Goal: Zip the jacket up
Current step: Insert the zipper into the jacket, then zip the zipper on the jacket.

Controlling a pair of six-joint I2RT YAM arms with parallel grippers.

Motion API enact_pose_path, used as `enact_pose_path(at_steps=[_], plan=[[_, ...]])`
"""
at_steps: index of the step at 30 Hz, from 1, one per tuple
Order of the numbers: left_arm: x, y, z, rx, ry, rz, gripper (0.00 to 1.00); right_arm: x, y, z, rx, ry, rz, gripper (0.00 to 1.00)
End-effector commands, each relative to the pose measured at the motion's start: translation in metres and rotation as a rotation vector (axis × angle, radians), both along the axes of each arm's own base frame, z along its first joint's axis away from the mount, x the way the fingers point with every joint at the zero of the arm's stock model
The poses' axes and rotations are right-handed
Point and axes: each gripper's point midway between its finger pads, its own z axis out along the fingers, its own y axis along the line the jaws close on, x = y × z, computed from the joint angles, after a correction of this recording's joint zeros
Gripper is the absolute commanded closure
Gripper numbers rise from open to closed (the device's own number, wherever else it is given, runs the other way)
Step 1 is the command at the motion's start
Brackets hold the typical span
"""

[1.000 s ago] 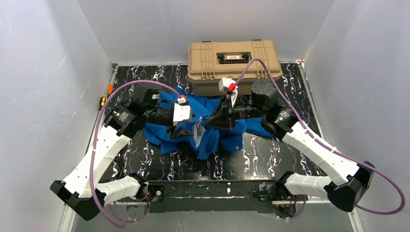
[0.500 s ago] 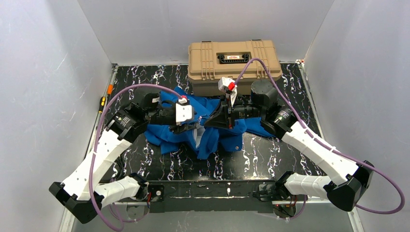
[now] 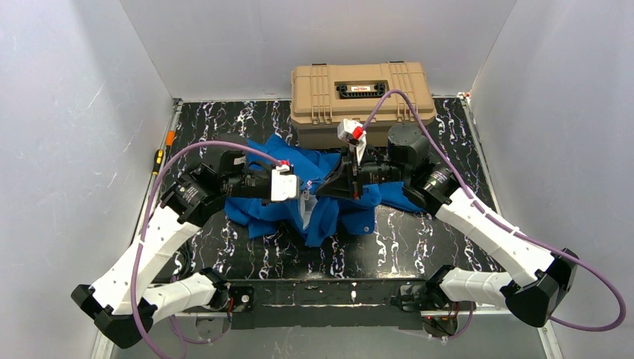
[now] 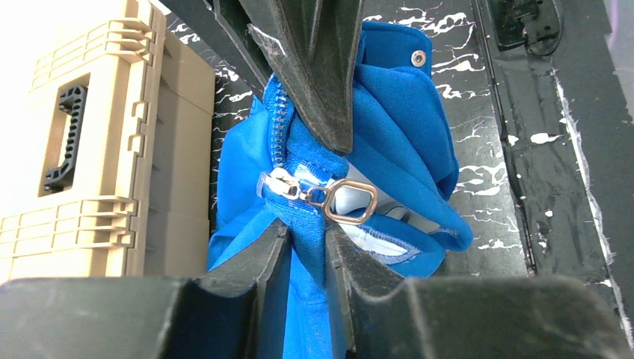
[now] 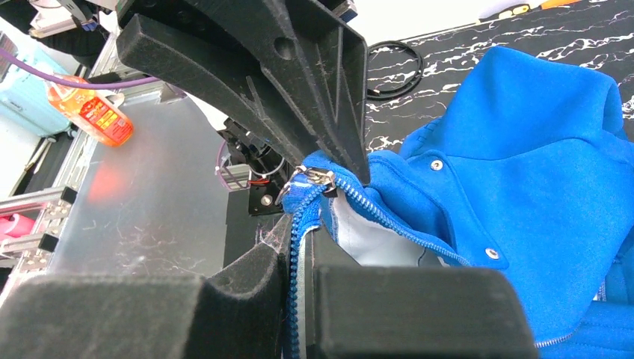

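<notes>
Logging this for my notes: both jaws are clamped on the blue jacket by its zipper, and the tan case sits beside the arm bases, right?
Not quite: the top external view shows the tan case at the far side, beyond the jacket.

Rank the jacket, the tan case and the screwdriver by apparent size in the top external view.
1. jacket and tan case: too close to rank, since much of the jacket is covered.
2. screwdriver, at the far left: clearly smallest.

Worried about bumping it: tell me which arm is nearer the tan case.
Right. The right arm sits just in front of the case; the left arm is farther off, reaching over the jacket.
</notes>
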Motion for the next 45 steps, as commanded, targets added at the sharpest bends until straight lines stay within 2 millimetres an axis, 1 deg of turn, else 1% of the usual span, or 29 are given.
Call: enact_pose_path(at_steps=[1,3,5,8,10,12,16,19,22,25,28,29,31,32,35,37,39,40,43,45], plan=[[-0.010,0.001,0.006,-0.014,-0.056,-0.038,0.84,0.007,0.000,0.025,0.055,-0.043,-0.033,0.99],[-0.011,0.002,0.007,-0.016,-0.065,-0.045,0.91,0.010,0.000,0.021,0.041,-0.031,-0.050,0.99],[-0.014,0.002,0.008,-0.020,-0.070,-0.053,0.94,0.014,0.000,0.016,0.021,-0.019,-0.070,0.99],[-0.016,0.001,0.008,-0.023,-0.061,-0.058,1.00,0.020,0.001,0.010,0.001,-0.004,-0.099,0.98],[-0.016,0.000,0.006,-0.024,-0.035,-0.053,1.00,0.024,0.003,0.009,-0.003,0.004,-0.113,0.90],[-0.016,-0.001,0.000,-0.015,-0.004,-0.048,1.00,0.027,0.005,0.009,-0.003,0.013,-0.120,0.83],[-0.015,-0.001,-0.018,0.014,0.032,-0.044,1.00,0.028,0.008,0.007,-0.006,0.043,-0.117,0.74],[-0.004,0.001,-0.035,0.063,0.030,-0.012,1.00,0.026,0.008,0.001,-0.031,0.072,-0.108,0.64],[0.003,0.001,-0.045,0.092,0.037,0.008,1.00,0.028,0.004,-0.004,-0.066,0.072,-0.128,0.59],[0.002,-0.002,-0.051,0.102,0.076,0.004,1.00,0.031,0.001,-0.008,-0.100,0.069,-0.155,0.52],[-0.004,-0.003,-0.059,0.118,0.145,-0.014,1.00,0.035,-0.002,-0.013,-0.126,0.059,-0.179,0.49],[-0.006,-0.004,-0.061,0.121,0.176,-0.014,1.00,0.035,-0.003,-0.015,-0.137,0.051,-0.182,0.47],[-0.009,-0.006,-0.066,0.123,0.232,-0.017,1.00,0.035,-0.007,-0.020,-0.159,0.028,-0.187,0.38],[-0.010,-0.007,-0.066,0.119,0.256,-0.017,1.00,0.035,-0.010,-0.022,-0.172,0.013,-0.190,0.36],[-0.013,-0.008,-0.069,0.110,0.312,-0.018,1.00,0.037,-0.020,-0.026,-0.191,-0.035,-0.228,0.34],[-0.016,-0.008,-0.070,0.104,0.347,-0.015,1.00,0.041,-0.027,-0.023,-0.176,-0.110,-0.259,0.31],[-0.019,-0.009,-0.071,0.093,0.388,-0.015,1.00,0.042,-0.032,-0.019,-0.140,-0.174,-0.289,0.11],[-0.018,-0.010,-0.072,0.086,0.409,-0.005,1.00,0.044,-0.035,-0.023,-0.131,-0.203,-0.306,0.03],[-0.019,-0.011,-0.074,0.079,0.467,0.003,1.00,0.048,-0.042,-0.019,-0.091,-0.311,-0.359,0.02],[-0.019,-0.012,-0.074,0.076,0.488,0.008,1.00,0.052,-0.041,-0.016,-0.097,-0.368,-0.391,0.02]])
